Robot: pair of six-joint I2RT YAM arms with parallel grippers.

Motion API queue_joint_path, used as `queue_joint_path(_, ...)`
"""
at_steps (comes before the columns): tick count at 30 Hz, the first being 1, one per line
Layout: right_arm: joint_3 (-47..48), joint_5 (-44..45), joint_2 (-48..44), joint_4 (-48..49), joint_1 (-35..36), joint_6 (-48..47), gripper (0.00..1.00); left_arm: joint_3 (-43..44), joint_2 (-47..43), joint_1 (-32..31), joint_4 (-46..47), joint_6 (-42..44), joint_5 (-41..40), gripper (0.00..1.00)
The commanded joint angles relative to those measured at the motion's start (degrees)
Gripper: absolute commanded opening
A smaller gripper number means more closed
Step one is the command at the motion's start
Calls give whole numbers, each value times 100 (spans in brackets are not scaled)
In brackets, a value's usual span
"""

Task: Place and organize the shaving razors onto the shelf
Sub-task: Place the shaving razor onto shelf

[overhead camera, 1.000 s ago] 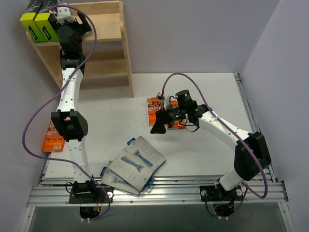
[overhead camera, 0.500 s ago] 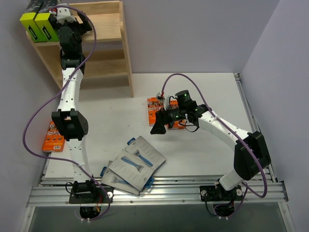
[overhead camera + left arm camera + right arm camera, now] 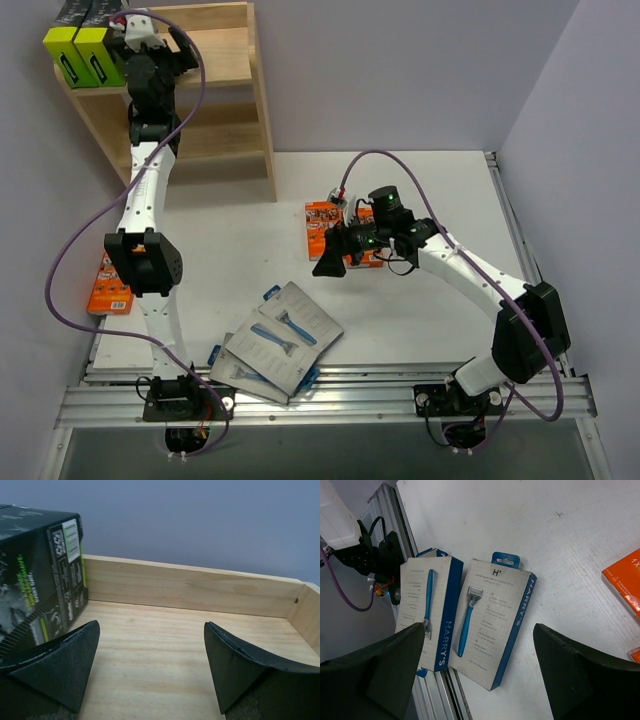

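Counting, you see two black boxes (image 3: 85, 50) on the shelf's (image 3: 225, 100) top tier beside the left gripper (image 3: 151, 650), jaws apart, and two grey cards (image 3: 492, 625) on the table (image 3: 430, 180) below the right gripper (image 3: 479, 645), also apart.

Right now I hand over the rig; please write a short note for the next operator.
Left gripper: open, empty, over the top tier of the light wooden shelf, beside the two black boxes with lime-green sides.
Right gripper: open, empty, above the table near the flat orange packs.
Done: both black boxes shelved.
To do: those orange packs, one orange pack at the table's left edge, grey cards with blue razors near the front edge.
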Motion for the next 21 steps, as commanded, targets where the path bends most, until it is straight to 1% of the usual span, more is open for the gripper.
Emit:
queue_joint_path(1,-60,178,-399,219,-22,185,85,-113,-400,-227,-477,60,-104,94)
queue_joint_path(6,-200,284,-619,254,-31,229,87,-95,-715,-254,-881,44,-183,94)
queue_joint_path(8,-236,345,-707,254,-31,247,87,-279,-865,-254,-943,-53,-131,94)
queue_joint_path(10,-227,459,-751,254,-39,229,87,-507,-1242,-271,-1039,-193,62,94)
queue_joint_path(12,-175,1038,-813,254,-48,273,88,-1051,-1752,-333,-1241,-273,412,94)
queue_joint_path(13,-166,1301,-813,246,-74,299,87,-1262,-1954,-368,-1320,-351,441,94)
queue_joint_path(14,-157,1791,-804,246,-75,386,88,-1708,-2374,-473,-1478,-387,502,94)
queue_joint_path(16,-165,2137,-760,254,-145,457,88,-2237,-2841,-605,-1645,-448,573,94)
queue_joint_path(17,-183,2313,-708,246,-162,588,87,-2927,-3383,-727,-1690,-475,582,94)
queue_joint_path(18,-209,2602,-699,315,-180,676,87,-3343,-3684,-781,-1681,-510,582,94)
queue_joint_path(19,-305,2683,-690,472,-206,782,87,-3765,-4009,-834,-1647,-676,590,94)
queue_joint_path(20,-358,2736,-690,648,-241,983,87,-4648,-4665,-895,-1550,-747,599,94)
queue_joint_path(21,-411,2919,-690,711,-242,1081,87,-5083,-4976,-930,-1506,-817,643,94)
